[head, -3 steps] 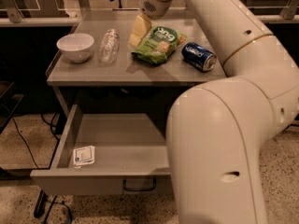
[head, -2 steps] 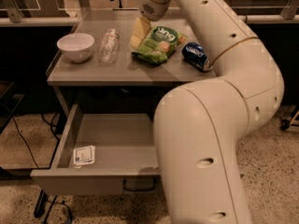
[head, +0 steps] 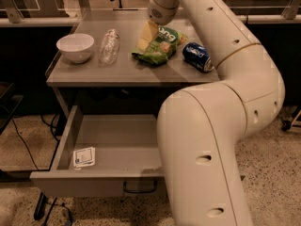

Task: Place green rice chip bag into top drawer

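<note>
The green rice chip bag (head: 163,45) lies flat on the grey table top (head: 117,73), right of the middle. My gripper (head: 146,37) reaches down from the wrist at the back and sits at the bag's left part, touching or just over it. The top drawer (head: 70,185) is pulled open below the table. A small white card (head: 84,157) lies on its floor at the left, and the dark handle (head: 140,188) shows on its front. My big white arm covers the drawer's right part.
A white bowl (head: 75,46) stands at the table's left. A clear plastic bottle (head: 109,46) lies beside it. A blue soda can (head: 198,56) lies on its side right of the bag. Cables run over the speckled floor at the left.
The arm's elbow has swung left and forward and now covers more of the drawer. The gripper has moved right and down, over the bag's left part. The bag has not moved.
</note>
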Available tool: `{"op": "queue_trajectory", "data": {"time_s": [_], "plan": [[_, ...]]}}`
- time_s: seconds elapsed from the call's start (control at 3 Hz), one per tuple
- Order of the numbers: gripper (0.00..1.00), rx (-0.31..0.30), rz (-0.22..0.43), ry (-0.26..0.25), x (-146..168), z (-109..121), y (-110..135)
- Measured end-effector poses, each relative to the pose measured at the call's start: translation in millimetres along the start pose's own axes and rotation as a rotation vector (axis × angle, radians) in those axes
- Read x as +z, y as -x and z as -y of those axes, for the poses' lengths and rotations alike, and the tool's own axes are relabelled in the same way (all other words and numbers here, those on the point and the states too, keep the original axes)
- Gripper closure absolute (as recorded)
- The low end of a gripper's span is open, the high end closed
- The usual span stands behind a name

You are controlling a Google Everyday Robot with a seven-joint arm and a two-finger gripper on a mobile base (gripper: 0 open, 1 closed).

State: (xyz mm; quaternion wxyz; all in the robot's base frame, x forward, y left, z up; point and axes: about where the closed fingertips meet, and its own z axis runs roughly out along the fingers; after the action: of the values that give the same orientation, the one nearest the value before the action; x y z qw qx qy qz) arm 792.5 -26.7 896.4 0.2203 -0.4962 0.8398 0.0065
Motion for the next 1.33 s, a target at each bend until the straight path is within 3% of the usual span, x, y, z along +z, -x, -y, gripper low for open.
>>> {"op": "queue_trajectory", "data": {"time_s": [0.67,1.33], "plan": [[0.0,0.087,-0.038,-0.033,18.3,34.7,-40.0],[0.0,0.086,0.0,-0.013,16.7,31.5,-29.9]]}}
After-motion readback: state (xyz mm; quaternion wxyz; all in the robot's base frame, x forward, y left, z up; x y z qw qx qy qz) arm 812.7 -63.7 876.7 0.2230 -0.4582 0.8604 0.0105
